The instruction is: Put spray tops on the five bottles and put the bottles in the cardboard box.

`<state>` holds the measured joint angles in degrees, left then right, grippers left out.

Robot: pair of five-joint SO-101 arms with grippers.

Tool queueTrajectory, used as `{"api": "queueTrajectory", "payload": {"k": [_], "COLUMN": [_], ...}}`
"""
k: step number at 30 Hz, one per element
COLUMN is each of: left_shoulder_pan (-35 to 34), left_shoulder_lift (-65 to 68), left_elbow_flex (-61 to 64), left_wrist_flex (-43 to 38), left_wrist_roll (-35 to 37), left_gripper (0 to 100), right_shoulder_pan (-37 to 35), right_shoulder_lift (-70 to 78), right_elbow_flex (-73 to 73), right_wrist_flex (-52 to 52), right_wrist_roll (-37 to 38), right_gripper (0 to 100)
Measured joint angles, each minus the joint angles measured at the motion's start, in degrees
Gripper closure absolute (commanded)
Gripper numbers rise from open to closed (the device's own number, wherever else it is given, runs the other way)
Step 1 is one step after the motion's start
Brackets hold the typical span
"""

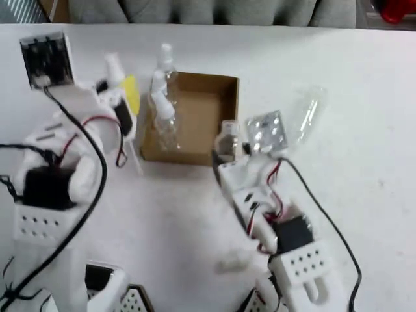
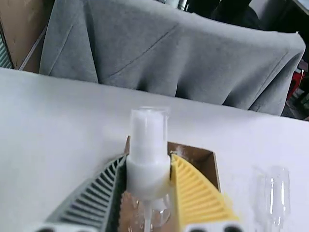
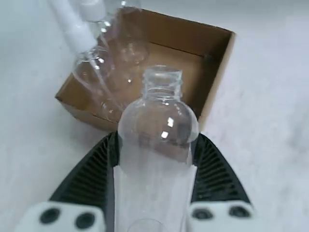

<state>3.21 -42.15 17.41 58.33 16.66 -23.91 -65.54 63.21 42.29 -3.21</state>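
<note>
Right, my left gripper is clamped on a spray top, its grey and yellow fingers pressed against the white collar on either side, with the nozzle standing up above them and a thin tube hanging below. From the high view, that gripper sits just off the left wall of the box, slightly apart from it. My right gripper is closed around a clear bottle, black fingers gripping its body on both sides; the bottle stands upright, its threaded neck is open and it has no top on it. It is held close to the box's near right corner, outside the cardboard. Inside the box, along its left wall, lie capped bottles; I can make out at least two but cannot count them for certain, since the clear plastic overlaps. The right half of the box floor is bare cardboard. Another clear bottle lies on its side on the table, to the right of the box and apart from it; I cannot tell whether it is capped. Beyond the far side of the box, past the table edge, hangs grey cloth.
</note>
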Motion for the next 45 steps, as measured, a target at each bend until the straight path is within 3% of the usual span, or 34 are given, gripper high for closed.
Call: {"api": "queueTrajectory", "payload": {"k": [8, 16, 23, 27, 33, 39, 45], "left_shoulder_pan": [0.0, 0.0, 1.8, 7.7, 16.4, 18.4, 18.5], "left_shoulder_lift": [3.4, 3.4, 3.4, 3.4, 3.4, 0.9, -11.3], "left_elbow_flex": [-6.2, -6.2, -6.2, -6.2, -6.2, -5.5, 7.3], "left_wrist_flex": [-6.1, -19.2, -28.5, -29.3, -28.5, -23.7, -28.1], "left_wrist_roll": [0.1, 0.1, 0.1, -0.9, -11.4, -9.8, -8.8], "left_gripper": [98, 98, 98, 98, 98, 98, 98], "right_shoulder_pan": [-11.8, -12.9, -12.8, -13.5, -14.9, -14.9, -15.2], "right_shoulder_lift": [-17.0, -35.8, -36.7, -36.9, -36.9, -37.0, -37.0], "right_elbow_flex": [17.3, 30.6, 31.3, 31.3, 32.0, 32.1, 32.1], "right_wrist_flex": [-15.9, -24.2, -24.8, -24.8, -24.8, -24.8, -24.8], "right_wrist_roll": [0.0, 0.0, 0.0, 0.0, 0.0, 0.0, 0.0], "right_gripper": [98.1, 98.1, 98.1, 98.2, 98.2, 98.2, 98.2]}}
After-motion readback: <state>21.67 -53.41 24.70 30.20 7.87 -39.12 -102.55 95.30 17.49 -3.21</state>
